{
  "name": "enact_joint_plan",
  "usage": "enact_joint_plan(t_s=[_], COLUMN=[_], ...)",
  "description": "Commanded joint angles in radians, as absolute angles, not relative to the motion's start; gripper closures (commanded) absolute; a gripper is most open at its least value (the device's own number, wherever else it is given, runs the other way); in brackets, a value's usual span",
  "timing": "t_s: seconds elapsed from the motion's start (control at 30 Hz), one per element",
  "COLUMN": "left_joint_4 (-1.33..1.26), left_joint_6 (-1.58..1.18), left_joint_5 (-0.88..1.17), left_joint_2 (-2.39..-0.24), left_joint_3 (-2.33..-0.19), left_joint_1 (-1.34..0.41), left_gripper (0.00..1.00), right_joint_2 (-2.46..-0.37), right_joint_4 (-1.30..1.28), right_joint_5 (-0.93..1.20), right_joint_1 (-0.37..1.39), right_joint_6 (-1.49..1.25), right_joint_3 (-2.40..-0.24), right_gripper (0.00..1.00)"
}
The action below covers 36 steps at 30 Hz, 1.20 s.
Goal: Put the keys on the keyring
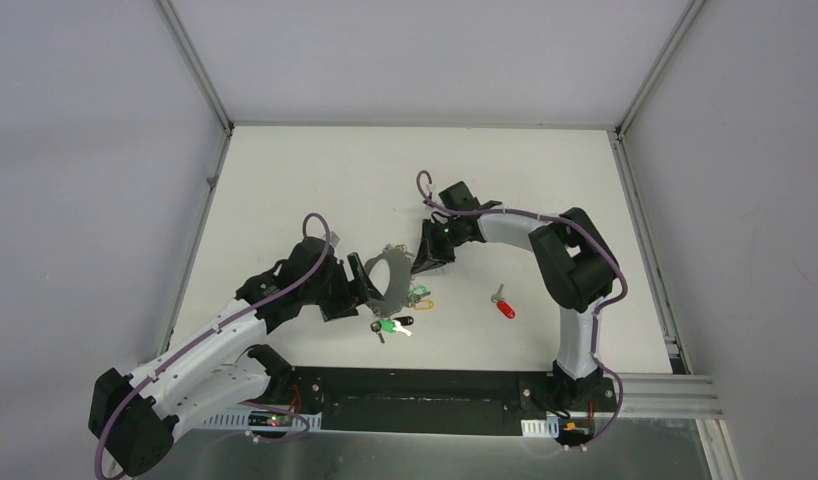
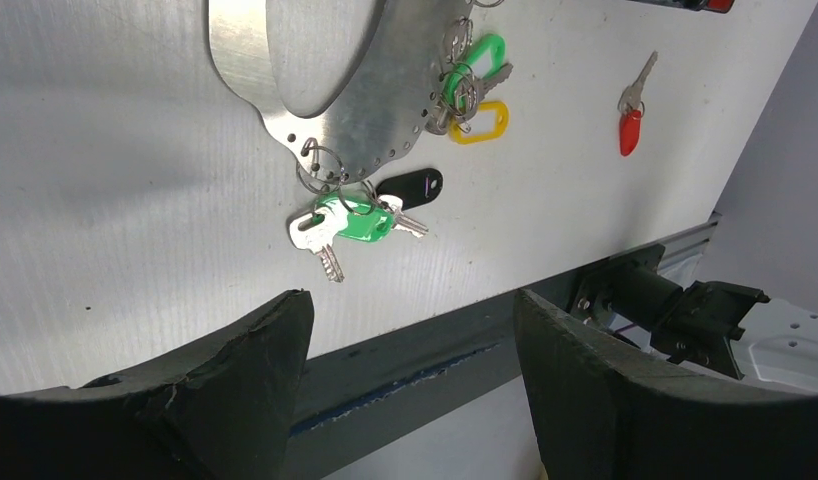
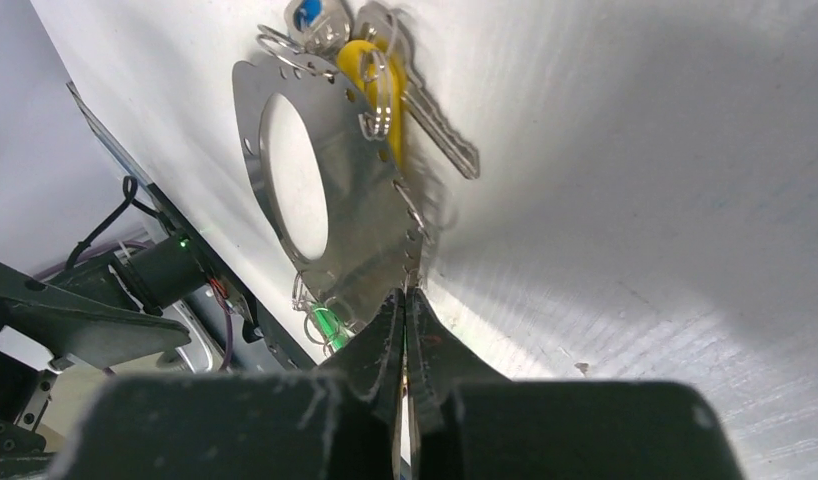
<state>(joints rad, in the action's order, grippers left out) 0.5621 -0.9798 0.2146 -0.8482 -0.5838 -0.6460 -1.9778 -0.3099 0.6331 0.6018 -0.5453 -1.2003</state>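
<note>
The keyring [image 1: 400, 286] is a flat grey metal hoop with small holes, lying mid-table. My right gripper [image 3: 405, 297] is shut on the keyring's [image 3: 360, 220] rim, at its right side [image 1: 422, 265]. Several keys hang from the keyring [image 2: 375, 100]: a green-headed key [image 2: 350, 220], a black tag [image 2: 410, 187], a green tag [image 2: 480, 60] and a yellow tag [image 2: 480, 122]. A red-headed key [image 1: 504, 307] lies loose on the table to the right [image 2: 630, 125]. My left gripper [image 1: 363, 282] is open just left of the hoop, nothing between its fingers [image 2: 413, 305].
The black base rail [image 1: 415, 385] runs along the near table edge, with the right arm's base [image 2: 685, 300] on it. Aluminium frame posts [image 1: 195, 60] and grey walls bound the white table.
</note>
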Motion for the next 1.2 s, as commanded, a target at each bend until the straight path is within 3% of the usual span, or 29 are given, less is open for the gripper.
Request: enact_joint_plan(t_s=[0.0,0.33,0.57,1.17], left_joint_4=[0.598,0.684,0.709,0.71], left_joint_6=[-0.962,-0.907,-0.868,-0.791], left_joint_5=[0.208,0.172,0.16,0.118], left_joint_2=[-0.821,-0.782,-0.781,-0.649], left_joint_3=[-0.616,-0.657,-0.676,-0.689], left_joint_1=[-0.64,-0.64,-0.64,-0.64], left_gripper=[0.25,0.25,0.26,0.25], right_joint_2=[-1.932,-1.891,-1.817,-1.688], right_joint_4=[-0.395,-0.645,-0.683,-0.56], right_joint_5=[0.615,0.425,0.28,0.427], right_joint_1=[0.625,0.737,0.8,0.796], right_joint_6=[-0.455,-0.259,-0.17,-0.217], right_joint_3=[-1.281,-1.439,-1.467,-1.435], right_gripper=[1.0,1.0,1.0,1.0])
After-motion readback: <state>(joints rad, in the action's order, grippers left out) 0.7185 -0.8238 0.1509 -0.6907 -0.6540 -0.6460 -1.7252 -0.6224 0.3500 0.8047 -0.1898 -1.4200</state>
